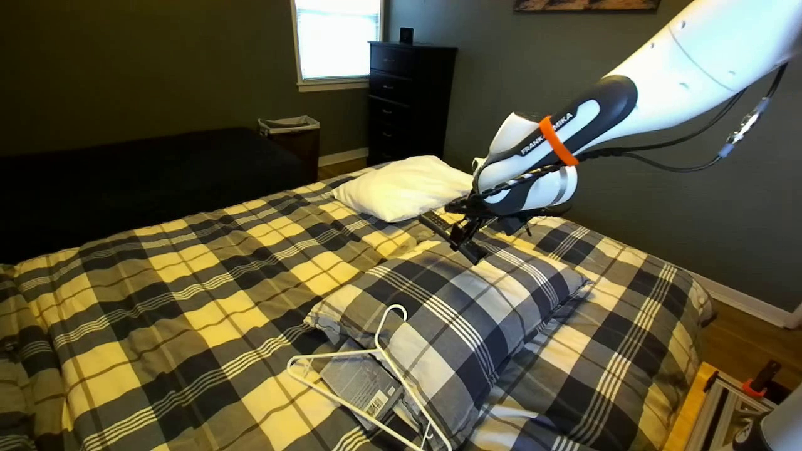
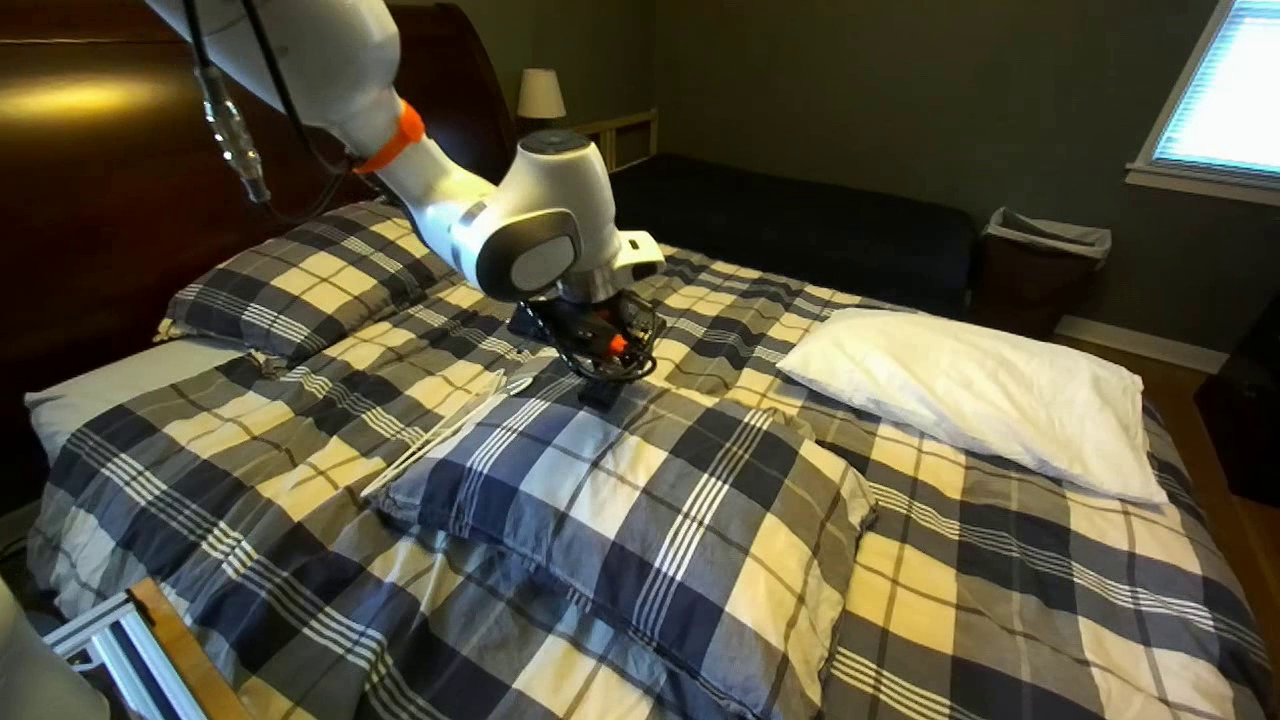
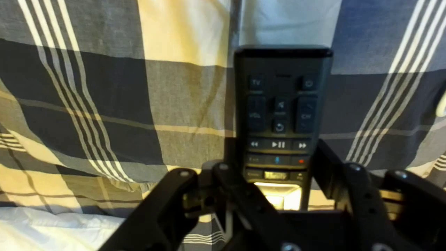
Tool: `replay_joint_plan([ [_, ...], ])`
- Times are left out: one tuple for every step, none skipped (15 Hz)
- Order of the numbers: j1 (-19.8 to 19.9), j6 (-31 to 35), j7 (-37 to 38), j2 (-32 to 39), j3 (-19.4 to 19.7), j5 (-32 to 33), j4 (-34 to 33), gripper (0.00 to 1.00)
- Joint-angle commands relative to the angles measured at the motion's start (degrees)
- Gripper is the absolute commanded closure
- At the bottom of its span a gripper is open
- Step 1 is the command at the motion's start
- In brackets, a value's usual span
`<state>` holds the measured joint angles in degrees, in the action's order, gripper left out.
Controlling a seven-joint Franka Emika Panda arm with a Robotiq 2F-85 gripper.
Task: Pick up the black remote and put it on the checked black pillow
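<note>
Dark walls (image 1: 501, 69) and a bright window (image 1: 338, 41) stand behind a plaid bedspread (image 1: 207, 307) in an exterior view; on it lie the checked black pillow (image 1: 460, 313), a plain white pillow (image 1: 401, 188) beyond it, and a white hanger (image 1: 341, 354) partly over the near end of the checked one. Above that pillow's far side the gripper (image 1: 463, 235) holds the black remote (image 1: 438, 227), so the pick-up and the carry look done, by judgement, with the setting down, the release and the retreat left. Lettering on the arm (image 1: 651, 94) reads "FRANK" and "MIKA" on either side of an orange band (image 1: 557, 141), and a grey item (image 1: 363, 379) within the hanger's outline bears a barcode (image 1: 376, 403) (its small print cannot be read). In an exterior view that takes in a wooden headboard (image 2: 80, 180), the gripper hangs low over the checked pillow, with a dark end (image 2: 600, 393), probably the remote's, close to the fabric; whether it touches cannot be told. In the wrist view the fingers (image 3: 331, 164) are clamped on the remote's two long edges, its key side showing, the checked pillow beneath. "TV", "VOL" and "CH" can be read dimly; below them come rewind, play/pause and fast-forward signs, then a blue microphone and a red dot. A yellow-lit key (image 3: 275, 175) carries a word too blurred to trust.
</note>
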<state>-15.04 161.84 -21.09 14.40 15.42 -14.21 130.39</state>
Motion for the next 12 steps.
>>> replay_joint_plan([
  [12.8, -3.1, -4.4, 8.7, -10.4, -2.1, -8.7, 0.71],
  [14.3, -3.6, -4.4, 10.9, -11.7, -1.3, -10.5, 0.71],
  [16.3, -4.1, -4.0, 13.2, -13.7, -0.2, -12.5, 0.71],
  [17.8, -4.9, -3.1, 14.8, -15.0, 1.0, -14.0, 0.71],
  [19.0, -5.6, -2.5, 15.9, -15.9, 2.3, -15.2, 0.21],
  [19.7, -6.6, -1.5, 15.4, -16.2, 3.6, -15.3, 0.2],
  [19.8, -6.7, 0.1, 13.8, -16.0, 4.7, -14.0, 0.13],
  [21.1, -6.4, 0.2, 11.5, -17.2, 4.2, -11.9, 0.07],
  [21.2, -4.5, 1.5, 7.5, -17.2, 4.1, -7.7, 0.01],
  [21.6, -2.3, 2.5, 3.9, -17.6, 3.2, -3.8, 0.0],
  [21.5, 0.1, 3.6, 0.9, -17.5, 2.9, -0.2, 0.0],
  [21.4, 2.2, 4.5, -1.4, -17.5, 2.9, 2.3, 0.0],
])
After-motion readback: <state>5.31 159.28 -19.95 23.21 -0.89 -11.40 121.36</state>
